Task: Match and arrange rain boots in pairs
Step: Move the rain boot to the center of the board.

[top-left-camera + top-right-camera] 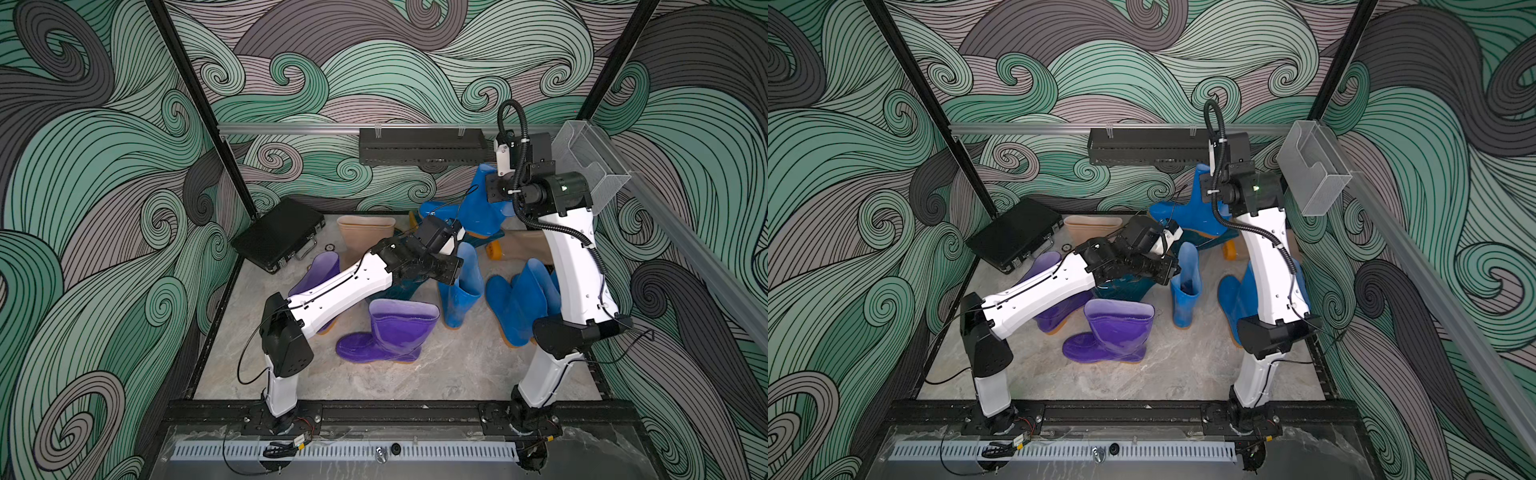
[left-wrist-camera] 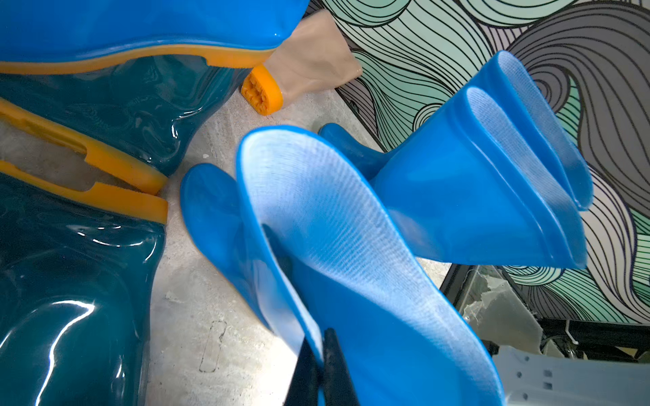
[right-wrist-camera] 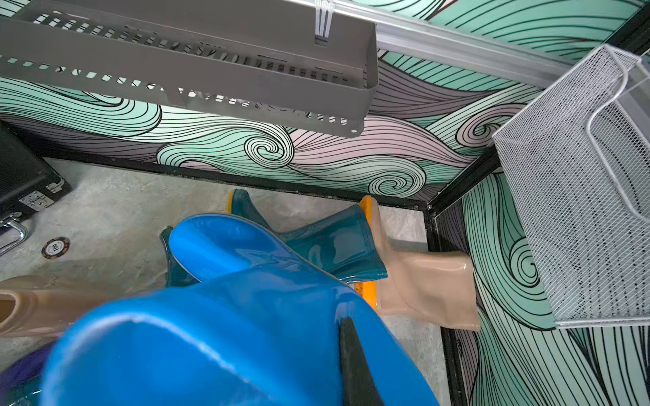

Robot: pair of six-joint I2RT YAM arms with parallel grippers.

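left jaws pinch the cuff of the standing blue boot (image 2: 334, 228), right jaws clamp the raised blue boot (image 3: 228, 334). lift straight up; that thin cuff may slip.

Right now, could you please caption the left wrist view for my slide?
Left fingers shut on the cuff of a blue boot, teal boots alongside.

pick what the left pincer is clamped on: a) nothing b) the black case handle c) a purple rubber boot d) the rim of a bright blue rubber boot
d: the left wrist view shows the left pincer shut on the fabric-lined rim of a glossy bright blue rubber rain boot.
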